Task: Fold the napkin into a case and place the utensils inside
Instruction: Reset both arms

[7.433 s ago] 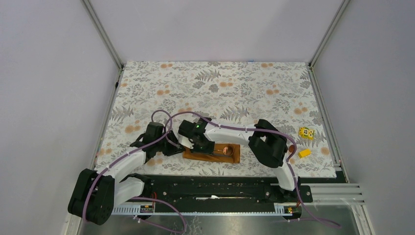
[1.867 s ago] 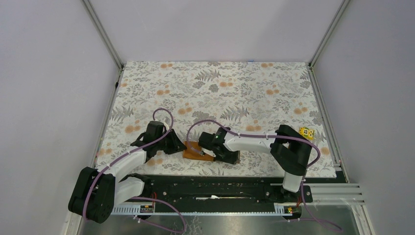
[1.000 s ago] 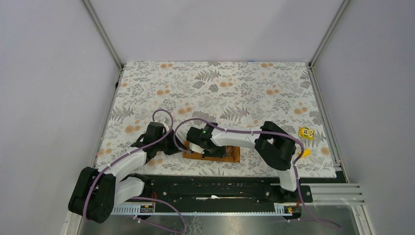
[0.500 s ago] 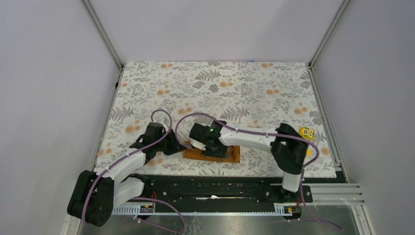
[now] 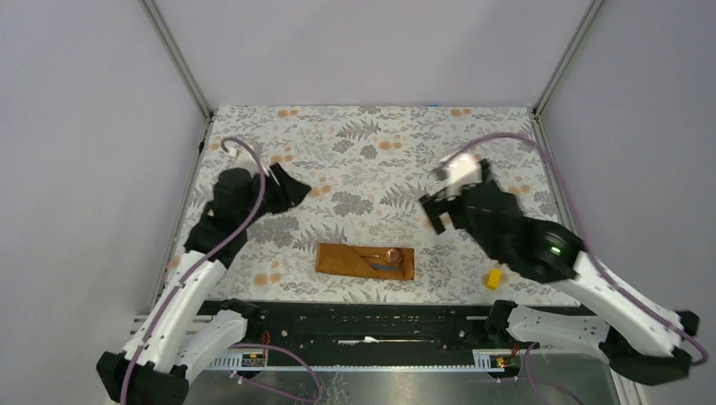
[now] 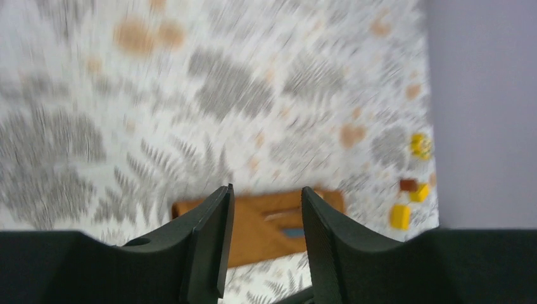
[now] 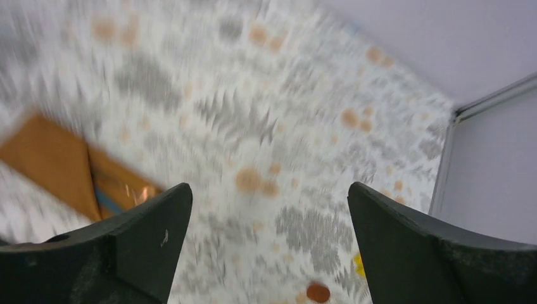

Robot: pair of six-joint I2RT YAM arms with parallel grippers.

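Floral tablecloth [image 5: 371, 160] stretches beyond the flat rust-orange cloth case [image 5: 344, 260] by its near edge. Left gripper [image 6: 263, 190] and right gripper [image 7: 269, 190] hang spread, empty, well away.

Floral grey-and-orange tablecloth [image 5: 371, 152] spread flat between pale lilac walls [image 5: 84, 126]; one small yellow block [image 5: 493, 278] near its near-right edge; the left wrist view shows further yellow blocks [image 6: 399, 216] there, a small brown piece [image 6: 408, 185] just beside them.

The case [image 5: 346, 260] lies on the tablecloth [image 5: 371, 169] near its front edge, spoon [image 5: 390, 255] inside.
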